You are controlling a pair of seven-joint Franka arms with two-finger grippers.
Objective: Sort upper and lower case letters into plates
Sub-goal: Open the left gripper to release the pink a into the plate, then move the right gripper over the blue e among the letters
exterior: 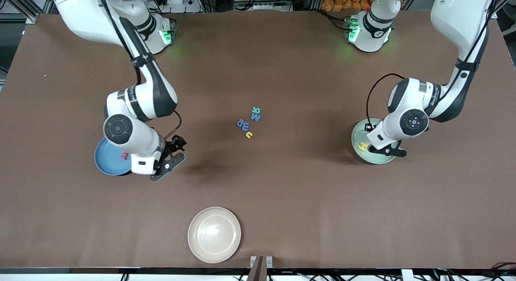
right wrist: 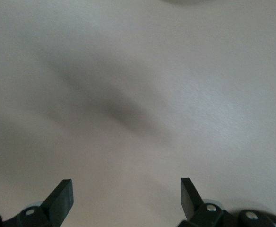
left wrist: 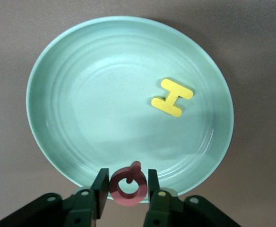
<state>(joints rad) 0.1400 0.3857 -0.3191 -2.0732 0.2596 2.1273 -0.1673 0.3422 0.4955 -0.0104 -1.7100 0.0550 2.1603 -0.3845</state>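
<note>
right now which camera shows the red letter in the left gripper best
The left wrist view: the red letter sits close up, pinched in the left gripper above the rim of the green plate. In the front view the arm hides that letter. The right wrist view shows only bare table and the open right gripper.

Mint green plate point(left wrist: 72, 94) holds a yellow H point(left wrist: 172, 97); blue plate point(exterior: 105, 157) (red letter point(exterior: 124, 155) inside).

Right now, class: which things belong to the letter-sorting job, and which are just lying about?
Job:
blue plate, red letter in it
mint plate, yellow H in it
red letter in left claw
loose letters mid-table
right claw, open

Lying about:
cream plate
</note>
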